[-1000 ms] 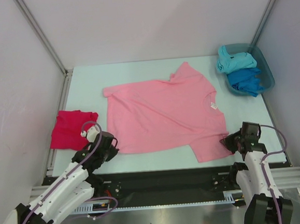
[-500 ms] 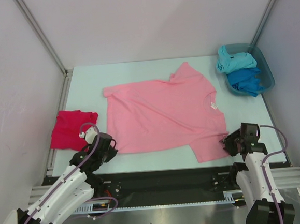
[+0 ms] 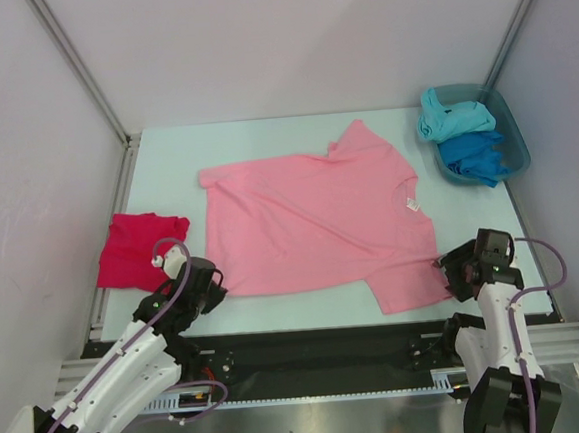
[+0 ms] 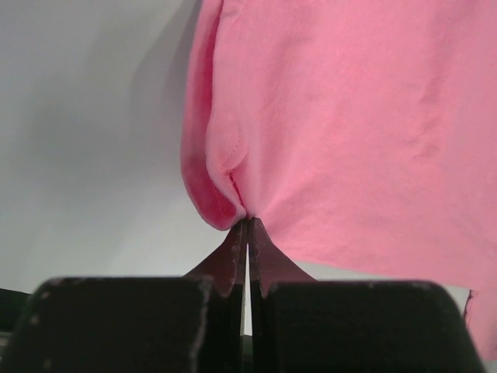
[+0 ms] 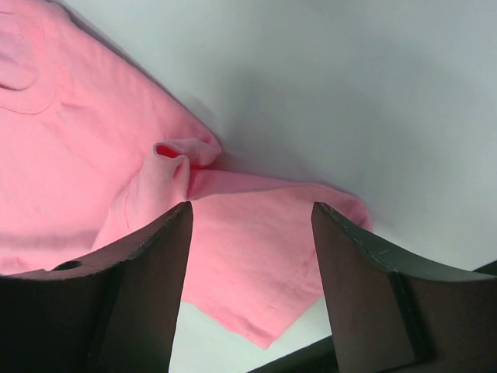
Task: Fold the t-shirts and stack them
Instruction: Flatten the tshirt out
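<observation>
White table [image 3: 264,143]: right gripper [image 5: 248,214] has opened off the near-right sleeve of the pink shirt [image 3: 309,215]. Left gripper [image 4: 247,227] stays clamped on its near-left corner. Spreading seems done, folding next.

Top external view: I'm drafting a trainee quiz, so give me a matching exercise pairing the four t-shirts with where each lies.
1. pink t-shirt
2. crimson t-shirt
3. turquoise t-shirt
4. blue t-shirt

A. near end of the teal tub
B. spread flat, centre
C. compact bundle, far left
D. far end of the tub

Pairs: 1-B, 2-C, 3-D, 4-A
</observation>
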### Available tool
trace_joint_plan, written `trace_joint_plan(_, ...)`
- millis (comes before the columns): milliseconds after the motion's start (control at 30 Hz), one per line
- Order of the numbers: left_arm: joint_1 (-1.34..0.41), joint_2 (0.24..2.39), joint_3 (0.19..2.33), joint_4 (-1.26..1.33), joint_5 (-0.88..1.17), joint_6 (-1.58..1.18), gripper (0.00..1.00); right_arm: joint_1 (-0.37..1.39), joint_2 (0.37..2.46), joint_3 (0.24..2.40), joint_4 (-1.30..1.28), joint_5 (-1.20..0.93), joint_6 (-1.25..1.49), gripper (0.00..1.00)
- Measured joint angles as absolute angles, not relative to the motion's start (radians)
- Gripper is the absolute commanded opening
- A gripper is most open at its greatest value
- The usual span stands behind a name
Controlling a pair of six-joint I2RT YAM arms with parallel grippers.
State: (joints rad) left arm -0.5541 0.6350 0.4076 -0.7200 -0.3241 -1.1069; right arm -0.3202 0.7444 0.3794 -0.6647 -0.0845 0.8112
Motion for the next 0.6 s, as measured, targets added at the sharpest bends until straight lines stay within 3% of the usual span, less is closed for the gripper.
trace_joint_plan(600,-0.554,0.707,0.405,-0.606,-0.279,-1.089,0.00,-0.251,0.939,0.491,-0.738,0.126,0.864,0.68)
